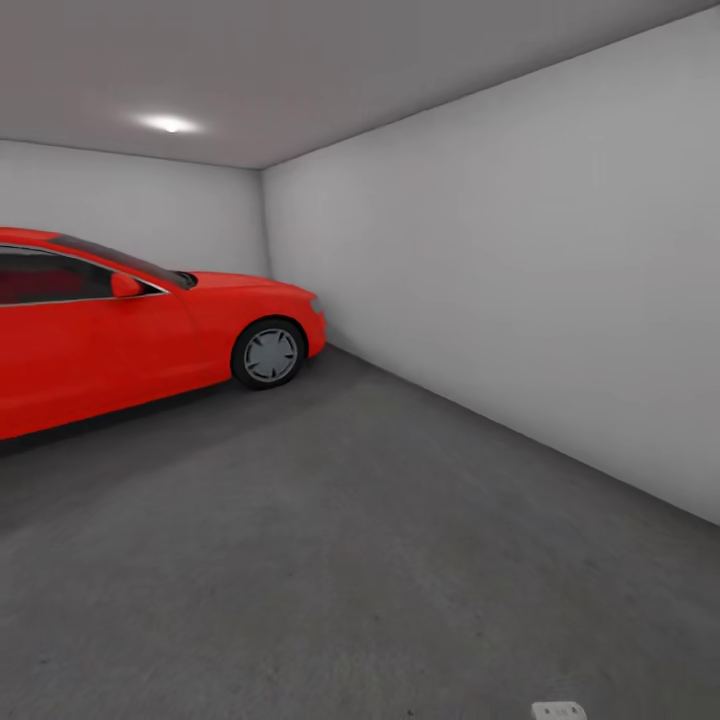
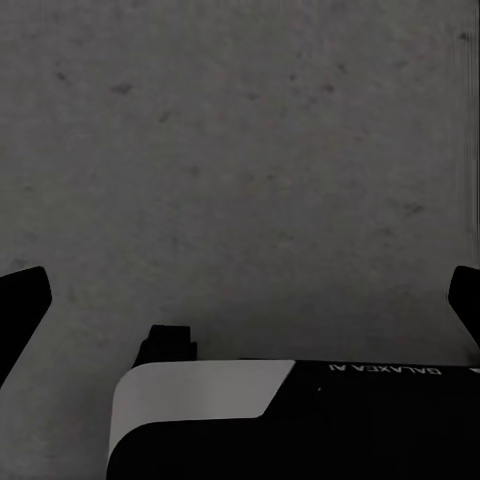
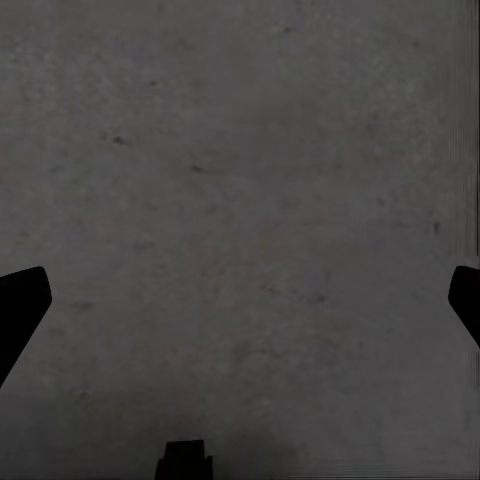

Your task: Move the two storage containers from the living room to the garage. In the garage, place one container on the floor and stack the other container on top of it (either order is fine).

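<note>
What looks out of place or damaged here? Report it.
Nothing stands out. The red car sits level by the wall on bare grey floor. Both grippers, left and right, hang open over concrete.

A red car (image 1: 130,325) stands at the left of the garage, its nose pointing toward the far corner, one front wheel (image 1: 270,354) with a grey hubcap showing and a side mirror (image 1: 125,285) on the door. The dark grey speckled floor (image 1: 360,560) spreads wide from the car to the pale grey wall (image 1: 520,290) on the right. A round ceiling light (image 1: 170,124) glows above the car. At the bottom edge sits a small white part (image 1: 558,710), too cropped to identify
</note>
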Robot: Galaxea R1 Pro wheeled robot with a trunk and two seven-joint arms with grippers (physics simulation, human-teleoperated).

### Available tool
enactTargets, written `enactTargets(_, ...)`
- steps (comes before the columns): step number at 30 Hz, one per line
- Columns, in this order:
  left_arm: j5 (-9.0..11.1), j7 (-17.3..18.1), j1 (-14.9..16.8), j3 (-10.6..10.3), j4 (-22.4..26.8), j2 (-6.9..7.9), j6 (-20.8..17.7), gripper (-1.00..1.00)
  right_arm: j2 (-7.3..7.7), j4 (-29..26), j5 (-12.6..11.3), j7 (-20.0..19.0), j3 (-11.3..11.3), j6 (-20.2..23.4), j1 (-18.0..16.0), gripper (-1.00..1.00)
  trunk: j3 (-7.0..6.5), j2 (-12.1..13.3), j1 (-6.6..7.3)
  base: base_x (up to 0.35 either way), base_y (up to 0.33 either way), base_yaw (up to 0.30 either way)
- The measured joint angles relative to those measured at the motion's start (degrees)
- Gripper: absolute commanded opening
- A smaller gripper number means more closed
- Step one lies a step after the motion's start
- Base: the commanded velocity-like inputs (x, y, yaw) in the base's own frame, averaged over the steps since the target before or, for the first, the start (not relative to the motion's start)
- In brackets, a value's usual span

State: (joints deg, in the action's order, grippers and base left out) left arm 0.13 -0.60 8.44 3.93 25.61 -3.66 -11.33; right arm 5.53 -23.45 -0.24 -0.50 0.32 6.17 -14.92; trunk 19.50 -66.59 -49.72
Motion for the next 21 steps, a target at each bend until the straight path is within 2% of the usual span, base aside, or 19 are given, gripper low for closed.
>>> enactTargets(21,-0.06,-0.17,0.0,0.05,-0.01,0.16,0.09,1.0,0.0,0.0,-0.07,0.0,0.0,0.0,0.0,1.0,0.0,0.0,-0.01,-0.013,0.0,-0.275)
